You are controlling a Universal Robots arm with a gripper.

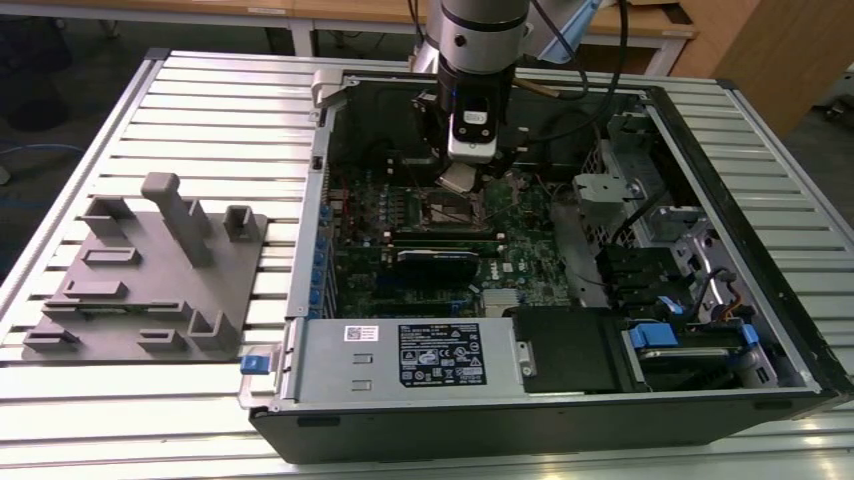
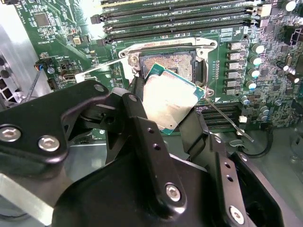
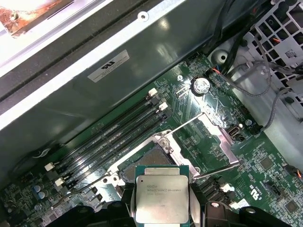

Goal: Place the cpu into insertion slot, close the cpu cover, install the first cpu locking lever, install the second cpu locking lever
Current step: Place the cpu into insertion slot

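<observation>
Cpu (image 1: 458,181) hung tilted in the hand (image 1: 461,173), just above the insertion slot (image 1: 451,208) inside the open computer case (image 1: 534,428) on the table (image 1: 200,92), as the exterior view showed.

In the second wrist view the fingers (image 2: 193,126) pinched the chip by two opposite edges. One corner was low over the slot (image 2: 177,64), and a thin locking lever (image 2: 227,118) lay close beside. A tilted descent could, I judged, catch that corner on the socket rim or bend the contacts.

In the first wrist view the cpu cover (image 3: 221,138) stood open beside the slot. Any offset or wrong rotation would likely have seated the chip crooked.
</observation>
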